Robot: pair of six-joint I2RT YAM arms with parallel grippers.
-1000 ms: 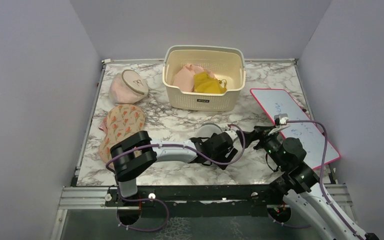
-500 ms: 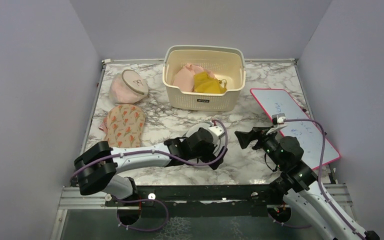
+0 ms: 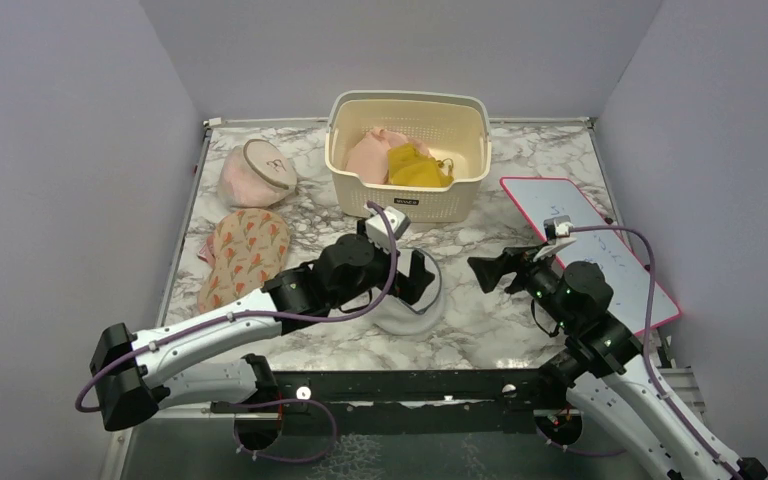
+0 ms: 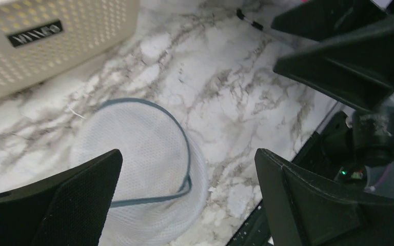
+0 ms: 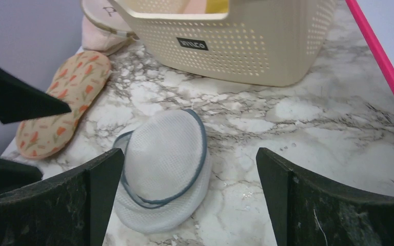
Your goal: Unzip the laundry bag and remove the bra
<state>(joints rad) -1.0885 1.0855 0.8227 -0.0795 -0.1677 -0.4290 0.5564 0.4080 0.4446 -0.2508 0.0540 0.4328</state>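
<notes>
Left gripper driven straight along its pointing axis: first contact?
Probably not the laundry bag, which lies below the open left gripper; depth is hard to judge.
</notes>
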